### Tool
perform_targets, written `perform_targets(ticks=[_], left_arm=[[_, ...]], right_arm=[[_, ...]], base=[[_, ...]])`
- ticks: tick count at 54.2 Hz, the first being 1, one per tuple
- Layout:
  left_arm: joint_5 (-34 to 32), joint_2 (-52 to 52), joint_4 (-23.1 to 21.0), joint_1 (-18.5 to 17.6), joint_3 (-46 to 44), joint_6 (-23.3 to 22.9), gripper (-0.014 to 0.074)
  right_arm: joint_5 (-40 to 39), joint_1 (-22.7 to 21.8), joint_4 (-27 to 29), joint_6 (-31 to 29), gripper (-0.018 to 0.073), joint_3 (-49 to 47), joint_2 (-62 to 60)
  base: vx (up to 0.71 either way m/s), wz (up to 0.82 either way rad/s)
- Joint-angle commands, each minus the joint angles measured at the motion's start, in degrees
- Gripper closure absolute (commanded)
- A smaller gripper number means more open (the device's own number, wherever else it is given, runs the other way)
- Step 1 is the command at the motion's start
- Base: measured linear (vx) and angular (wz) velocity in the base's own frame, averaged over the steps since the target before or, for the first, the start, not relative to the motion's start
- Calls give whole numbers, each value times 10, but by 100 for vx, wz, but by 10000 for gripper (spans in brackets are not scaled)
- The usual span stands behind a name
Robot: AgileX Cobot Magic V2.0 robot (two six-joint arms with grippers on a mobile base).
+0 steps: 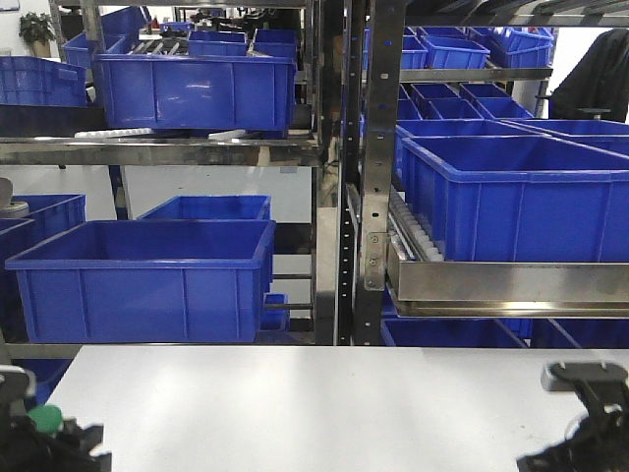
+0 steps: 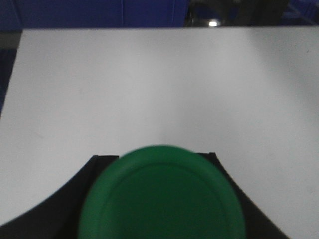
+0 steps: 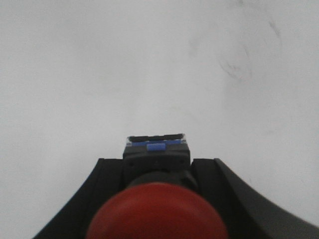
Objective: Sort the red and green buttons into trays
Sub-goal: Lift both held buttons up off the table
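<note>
Left jaws clamp the green button [image 2: 162,196], right jaws the red button [image 3: 154,211]; bodies apparently point forward over the surface [image 2: 149,89].

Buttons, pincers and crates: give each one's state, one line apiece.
Green button: gripped in the left pincer, cap facing the wrist view.
Red button: gripped in the right pincer, body pointing away.
Left pincer: shut on the green button.
Right pincer: shut on the red button.
Blue crates: upright on the racks, contents hidden.

Matte white table [image 1: 314,403], faintly scuffed
</note>
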Motion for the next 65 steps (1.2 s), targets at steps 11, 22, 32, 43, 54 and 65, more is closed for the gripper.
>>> perform_targets(ticks=[11,22,32,43,54,65], left_arm=[[17,-160,-2,-4,-32,-2,596],[114,-258,-3,-14,-87,-2,596],[164,-346,-2,-52,-85,4,596],[218,-397,-2,-62,-85,24,596],[239,-418,-2,-62,-83,34,596],[248,-423,-3,-62,-83,32,596]], right_arm=[[-98,68,17,-9,568,-15,-194],[-80,74,16,-7,568,-15,-307],[-79,74,15,-7,568,-7,-385],[-112,73,15,-7,568,57,-454],[-114,73,15,-7,568,72,-480],[-110,73,16,-8,568,72,-480]], base=[[0,0],[0,0],[0,0],[0,0],[0,0],[0,0]])
